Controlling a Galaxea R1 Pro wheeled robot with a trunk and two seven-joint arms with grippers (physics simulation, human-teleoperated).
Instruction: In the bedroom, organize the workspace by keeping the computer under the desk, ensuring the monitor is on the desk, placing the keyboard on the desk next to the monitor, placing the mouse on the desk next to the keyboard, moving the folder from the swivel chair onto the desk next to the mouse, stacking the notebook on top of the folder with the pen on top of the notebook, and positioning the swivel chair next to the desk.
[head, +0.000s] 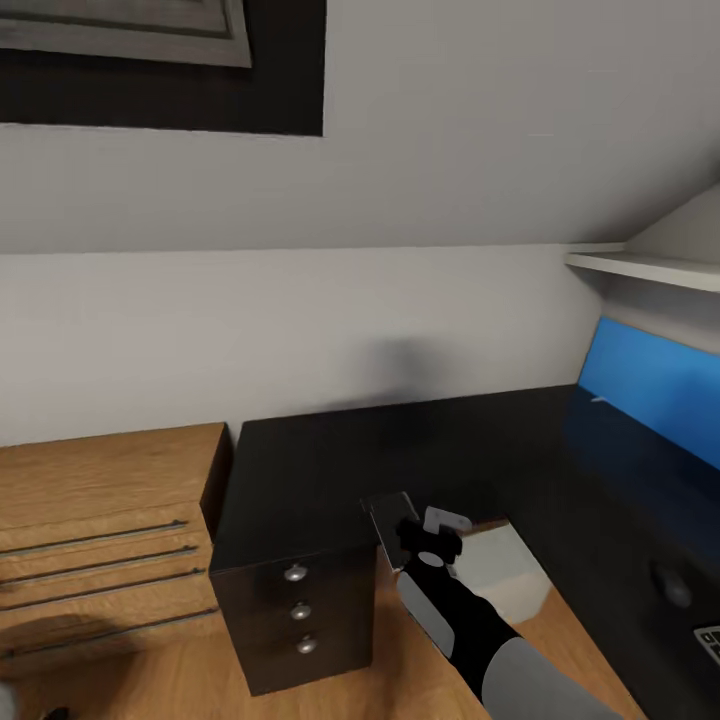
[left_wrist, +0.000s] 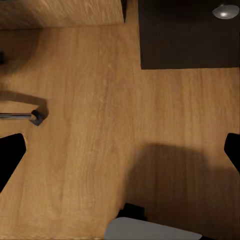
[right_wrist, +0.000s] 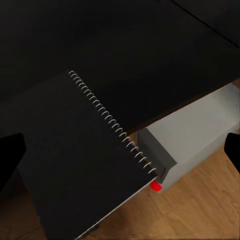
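The black spiral-bound notebook (right_wrist: 85, 155) lies across the front edge of the black-topped desk (right_wrist: 125, 40), one corner out over the floor. My right gripper (right_wrist: 122, 155) hovers just over it, open, with a finger on either side and neither touching. In the head view the notebook (head: 388, 525) is beside that gripper (head: 428, 535) at the desk (head: 420, 450) edge. The light grey computer (head: 500, 570) stands under the desk. The dark mouse (head: 670, 585) and a corner of the keyboard (head: 710, 640) lie at the desk's right. My left gripper (left_wrist: 120, 155) is open above bare wood floor.
A black drawer pedestal (head: 300, 610) stands under the desk's left end, with a low light-wood cabinet (head: 100, 530) beside it. The blue back panel (head: 650, 385) and a white shelf (head: 650, 265) are at the right. A chrome chair leg with a castor (left_wrist: 35, 117) shows on the floor.
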